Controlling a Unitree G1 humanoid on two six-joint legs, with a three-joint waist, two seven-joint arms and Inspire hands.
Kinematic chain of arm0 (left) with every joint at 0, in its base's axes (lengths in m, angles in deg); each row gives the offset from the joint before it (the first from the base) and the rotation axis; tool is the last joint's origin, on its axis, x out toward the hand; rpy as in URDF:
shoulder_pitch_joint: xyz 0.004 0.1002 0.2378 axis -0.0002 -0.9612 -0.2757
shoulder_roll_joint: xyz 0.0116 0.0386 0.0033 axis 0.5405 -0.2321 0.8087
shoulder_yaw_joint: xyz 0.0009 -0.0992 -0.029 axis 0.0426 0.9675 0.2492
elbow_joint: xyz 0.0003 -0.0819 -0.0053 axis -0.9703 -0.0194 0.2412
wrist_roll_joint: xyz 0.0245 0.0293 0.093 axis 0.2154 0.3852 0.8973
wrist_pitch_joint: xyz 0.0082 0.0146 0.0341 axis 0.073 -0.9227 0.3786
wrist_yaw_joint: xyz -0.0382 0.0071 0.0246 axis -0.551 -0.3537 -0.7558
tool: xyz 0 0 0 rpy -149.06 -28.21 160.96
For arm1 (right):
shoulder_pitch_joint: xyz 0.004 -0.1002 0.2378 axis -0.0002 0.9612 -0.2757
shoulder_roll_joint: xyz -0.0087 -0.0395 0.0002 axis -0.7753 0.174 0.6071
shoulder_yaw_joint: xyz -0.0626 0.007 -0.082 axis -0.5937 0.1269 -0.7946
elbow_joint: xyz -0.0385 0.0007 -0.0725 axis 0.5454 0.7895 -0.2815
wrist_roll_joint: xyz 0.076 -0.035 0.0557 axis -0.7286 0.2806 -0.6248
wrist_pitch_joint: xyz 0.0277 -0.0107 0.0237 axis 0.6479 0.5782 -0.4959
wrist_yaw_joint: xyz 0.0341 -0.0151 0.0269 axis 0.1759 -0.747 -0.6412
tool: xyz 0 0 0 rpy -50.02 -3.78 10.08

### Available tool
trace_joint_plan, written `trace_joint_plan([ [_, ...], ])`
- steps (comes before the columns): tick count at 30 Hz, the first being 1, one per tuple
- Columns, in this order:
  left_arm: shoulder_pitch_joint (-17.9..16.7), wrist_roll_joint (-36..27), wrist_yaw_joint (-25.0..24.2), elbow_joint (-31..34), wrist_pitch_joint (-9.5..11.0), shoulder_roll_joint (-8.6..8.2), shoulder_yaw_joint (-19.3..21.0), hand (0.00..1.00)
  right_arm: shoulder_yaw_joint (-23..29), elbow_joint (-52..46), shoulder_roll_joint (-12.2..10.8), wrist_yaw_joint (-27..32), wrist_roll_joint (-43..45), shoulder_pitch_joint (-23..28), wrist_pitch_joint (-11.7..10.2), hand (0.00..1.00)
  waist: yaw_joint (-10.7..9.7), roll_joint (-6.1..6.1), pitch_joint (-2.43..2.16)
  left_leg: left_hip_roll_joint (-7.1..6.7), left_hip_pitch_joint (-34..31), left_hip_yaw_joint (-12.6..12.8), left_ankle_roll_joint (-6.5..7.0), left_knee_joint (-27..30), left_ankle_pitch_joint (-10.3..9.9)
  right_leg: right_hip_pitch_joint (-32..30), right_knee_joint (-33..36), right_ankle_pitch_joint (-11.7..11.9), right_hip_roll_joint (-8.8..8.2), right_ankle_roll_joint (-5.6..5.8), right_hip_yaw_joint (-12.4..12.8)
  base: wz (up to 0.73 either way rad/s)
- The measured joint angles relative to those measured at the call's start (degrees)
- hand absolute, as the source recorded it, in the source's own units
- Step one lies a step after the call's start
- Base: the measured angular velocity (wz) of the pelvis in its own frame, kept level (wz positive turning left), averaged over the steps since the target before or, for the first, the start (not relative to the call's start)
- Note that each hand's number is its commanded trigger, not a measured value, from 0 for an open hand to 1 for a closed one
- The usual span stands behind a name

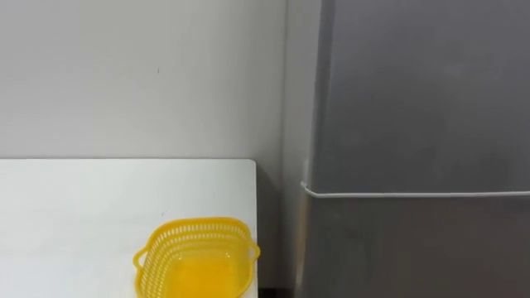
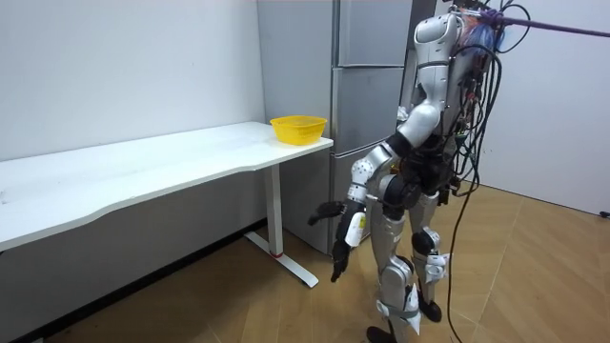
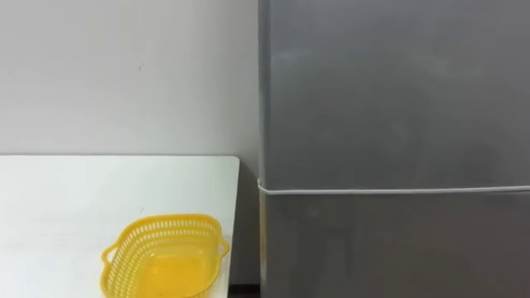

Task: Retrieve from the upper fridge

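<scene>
The grey fridge (image 1: 414, 91) is straight ahead with its doors closed; a pale seam (image 1: 414, 195) divides the upper door (image 3: 389, 91) from the one below it. In the room view I stand facing the fridge (image 2: 367, 95), a short step from it. Both arms hang low in front of my thighs. My left hand (image 2: 339, 263) points down with relaxed fingers and holds nothing. My right hand (image 2: 324, 211) reaches slightly forward, fingers straight, also holding nothing.
To the fridge's left stands a white table (image 1: 83, 207) against the wall. A yellow perforated basket (image 1: 197, 258) sits at the table's corner nearest the fridge (image 2: 298, 128). A narrow gap separates table and fridge. Wooden floor lies behind me.
</scene>
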Motion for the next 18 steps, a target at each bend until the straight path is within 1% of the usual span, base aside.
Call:
trace_joint_plan([
  [1,0.02,-1.43,0.52,0.94,0.96,0.02,0.00,0.00,0.01,-0.03,0.05,-0.01,0.05,0.23,-0.27,0.00,0.04,0.06,0.01,0.00,0.06,-0.04,0.00,-0.02,0.00,0.04,0.00,-0.01,0.00,0.01,0.00,0.00],
  [2,0.28,-4.26,1.39,2.07,2.63,0.16,0.03,0.00,0.11,-0.09,0.23,-0.09,0.34,0.43,-0.86,0.00,0.25,0.16,0.02,-0.02,0.10,-0.11,0.00,-0.13,0.00,0.05,0.01,-0.01,-0.01,0.02,0.03,0.00],
  [3,0.32,-5.37,1.74,2.66,3.36,0.23,0.04,0.00,0.12,-0.09,0.33,-0.15,0.51,0.43,-1.11,0.00,0.40,0.21,0.03,-0.03,0.10,-0.12,0.00,-0.16,0.00,0.03,0.02,-0.01,-0.01,0.02,0.07,0.00],
  [4,0.59,-6.23,2.71,3.47,4.75,0.32,0.11,0.00,0.32,-0.42,0.49,-0.25,1.30,0.60,-1.44,0.00,0.34,0.29,0.03,-0.05,0.09,-0.23,0.00,-0.17,0.00,-0.12,0.20,-0.02,-0.02,0.02,0.15,-0.07],
  [6,0.67,-6.24,4.95,7.98,6.75,0.39,0.80,0.00,0.82,-1.27,0.70,-0.33,4.01,0.74,-2.44,0.00,1.00,0.38,0.03,-0.16,0.06,-0.71,0.01,-0.29,-0.01,-0.97,0.89,-0.13,0.02,-0.12,0.84,-0.16],
  [7,0.80,-5.94,5.42,9.05,7.33,0.66,0.93,0.00,0.95,-1.54,0.70,-0.33,4.23,0.78,-2.71,0.00,0.99,0.38,0.03,-0.18,0.06,-0.92,0.01,-0.37,-0.01,-1.02,0.90,-0.14,0.04,-0.14,0.85,-0.10],
  [9,1.38,-4.75,7.71,13.40,9.63,2.30,1.78,0.00,1.40,-1.64,0.69,-0.16,5.00,0.80,-3.74,0.00,0.91,0.55,-0.02,-0.20,0.05,-1.14,0.02,-0.42,0.00,-1.02,0.92,-0.14,0.12,-0.16,0.99,0.00],
  [10,1.33,-4.17,8.39,15.03,9.88,2.79,1.99,0.00,1.41,-1.65,0.69,-0.15,5.13,0.81,-3.84,0.00,1.04,0.57,-0.03,-0.21,-0.04,-1.42,0.02,-0.42,-0.01,-1.05,0.93,-0.15,0.12,-0.17,0.98,0.00],
  [11,1.28,-2.05,9.97,19.97,10.41,3.17,2.89,0.00,1.41,-1.77,0.69,-0.16,5.15,1.15,-4.02,0.00,0.93,0.54,-0.03,-0.38,-0.16,-2.17,0.03,-0.30,-0.01,-1.11,0.91,-0.15,0.11,-0.18,0.86,0.08],
  [12,1.27,1.65,11.62,25.79,11.27,3.26,3.32,0.00,1.42,-1.78,0.70,-0.16,5.18,1.46,-3.96,0.00,1.05,0.55,-0.03,-0.55,-0.27,-2.80,0.06,-0.22,-0.02,-1.07,0.86,-0.16,0.09,-0.17,0.72,0.08],
  [13,1.26,3.76,12.32,28.48,11.71,3.40,3.30,0.00,1.49,-1.78,0.70,-0.17,5.18,1.50,-3.88,0.00,1.08,0.59,-0.04,-0.58,-0.29,-2.86,0.07,-0.21,-0.01,-1.06,0.85,-0.16,0.07,-0.16,0.72,0.05],
  [14,1.30,8.08,13.40,33.16,12.11,4.07,3.22,0.00,1.77,-1.89,0.69,-0.22,5.10,1.42,-3.79,0.00,1.10,0.79,-0.07,-0.63,-0.30,-2.91,0.10,-0.21,0.01,-0.94,0.78,-0.16,0.06,-0.16,0.75,0.00],
  [15,1.37,11.05,13.91,37.55,12.15,4.98,3.21,0.00,1.69,-1.97,0.71,-0.20,5.05,1.37,-3.79,0.00,0.96,0.90,-0.06,-0.66,-0.25,-2.98,0.12,-0.19,0.03,-0.89,0.80,-0.16,0.05,-0.15,0.76,0.00],
  [16,1.48,12.13,13.87,39.95,12.17,5.36,3.20,0.00,1.68,-1.96,0.70,-0.20,5.03,1.37,-3.79,0.00,0.94,0.97,-0.05,-0.67,-0.23,-3.07,0.13,-0.17,0.03,-0.90,0.77,-0.16,0.06,-0.15,0.77,0.00],
  [18,2.36,15.44,13.31,47.11,12.19,6.41,3.13,0.00,1.80,-1.88,0.73,-0.40,5.04,1.54,-3.73,0.00,0.75,1.15,-0.03,-0.81,-0.19,-4.00,0.13,-0.07,0.04,-0.44,0.65,-0.16,0.02,-0.15,0.60,0.00],
])
